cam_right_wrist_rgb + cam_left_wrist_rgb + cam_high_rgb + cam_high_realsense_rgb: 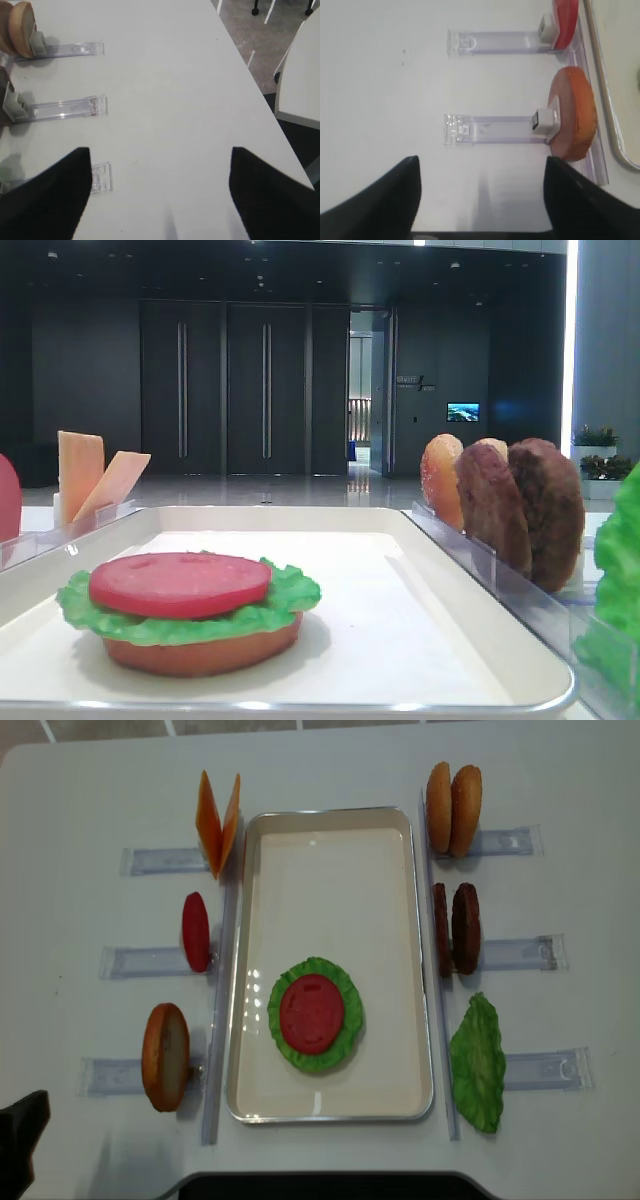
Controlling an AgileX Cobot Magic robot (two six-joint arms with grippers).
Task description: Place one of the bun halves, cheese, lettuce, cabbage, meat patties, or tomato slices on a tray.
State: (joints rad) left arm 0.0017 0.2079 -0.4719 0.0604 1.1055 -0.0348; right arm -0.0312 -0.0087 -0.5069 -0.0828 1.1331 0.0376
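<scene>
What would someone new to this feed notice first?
Probably the half-built burger on the large white rectangular tray: a flat red tomato slice on a ruffled green lettuce leaf, over an orange-tan bun half, towards the tray's near end. Next, the spare pieces on edge in clear holders either side, such as the dark brown meat patties on the right.

On my white tray (330,840) a red tomato slice (311,1013) lies flat on ruffled green lettuce (342,1040) over a bun half (200,652). Cheese (218,823), another tomato slice (195,931), buns (452,795), patties (456,928) stand beside it.
</scene>
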